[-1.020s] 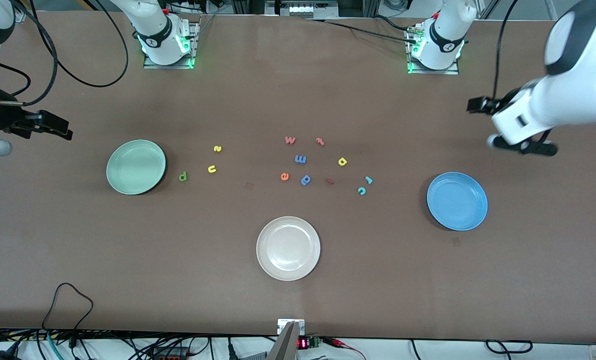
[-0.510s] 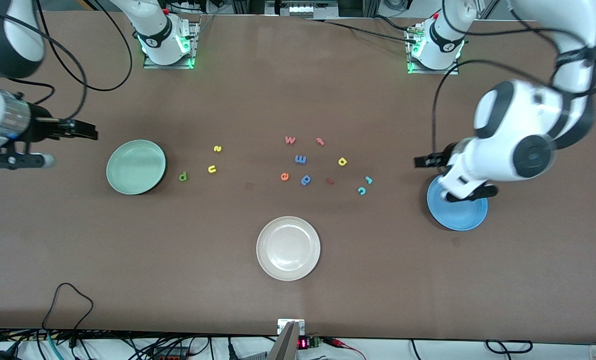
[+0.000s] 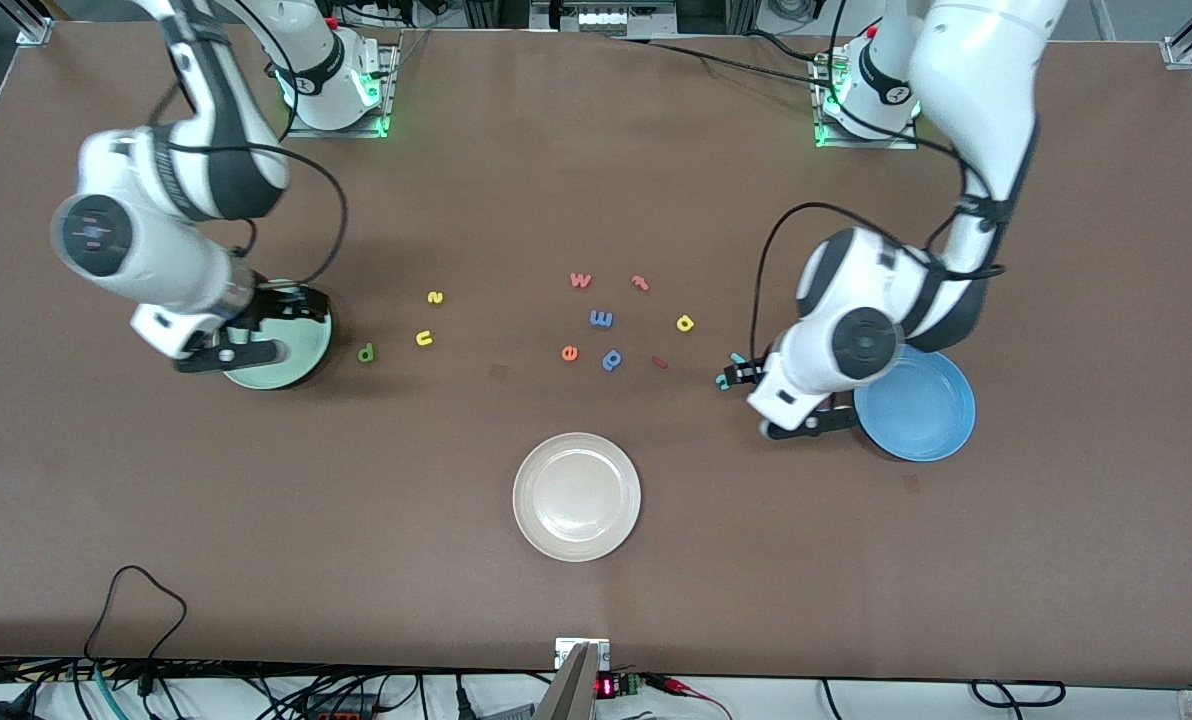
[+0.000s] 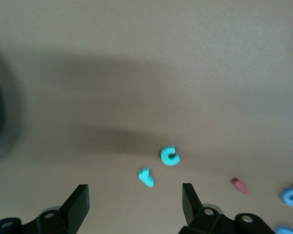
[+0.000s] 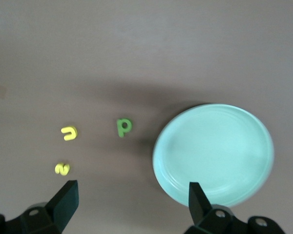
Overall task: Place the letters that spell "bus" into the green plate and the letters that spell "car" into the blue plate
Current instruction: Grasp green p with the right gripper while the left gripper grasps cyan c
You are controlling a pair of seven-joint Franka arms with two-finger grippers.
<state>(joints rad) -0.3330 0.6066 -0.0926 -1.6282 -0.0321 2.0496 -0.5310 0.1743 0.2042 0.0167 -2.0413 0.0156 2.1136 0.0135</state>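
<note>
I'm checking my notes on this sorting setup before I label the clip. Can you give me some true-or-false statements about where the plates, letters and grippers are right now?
1. The green plate holds no letters. True.
2. The left gripper is shut on the teal c. False: its fingers stand apart above the table, with the teal c and teal r lying loose below.
3. The yellow a already lies in the blue plate. False: it lies on the table among the other letters, and the blue plate is empty.
4. The right gripper is open, over the edge of the green plate. True.
5. The white plate is nearer to the front camera than both coloured plates. True.
</note>
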